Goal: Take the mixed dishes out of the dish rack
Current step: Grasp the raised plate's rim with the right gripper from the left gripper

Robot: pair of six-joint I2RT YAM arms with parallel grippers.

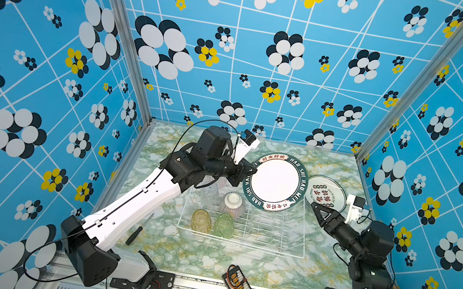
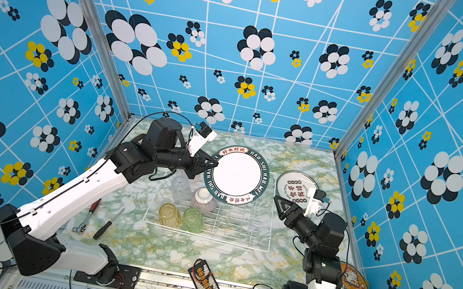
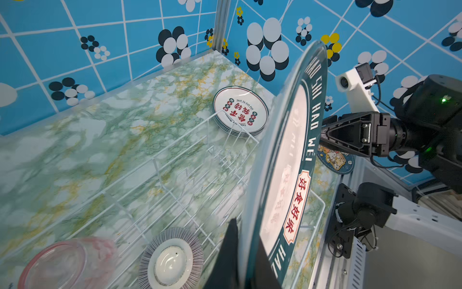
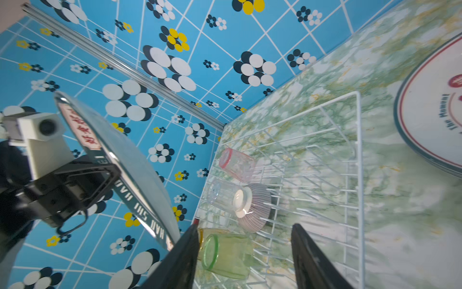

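the jaws of the left gripper (image 1: 247, 172) pinch the rim of a green-rimmed plate (image 1: 275, 180) held tilted above the dish rack (image 1: 266, 228), while those of the right gripper (image 1: 317, 211) stand half apart, empty, beside the plate stack (image 1: 327, 194) on the counter (image 1: 204, 253).

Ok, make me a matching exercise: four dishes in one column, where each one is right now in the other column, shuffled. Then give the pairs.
Things:
1. large plate
2. plate stack
3. striped bowl
4. green tumbler

Places:
A. in the dish rack, beside the yellow tumbler
B. pinched at its rim by the left gripper, lifted over the rack
C. flat on the table, outside the rack
D. foot up in the rack

Pairs: 1-B, 2-C, 3-D, 4-A
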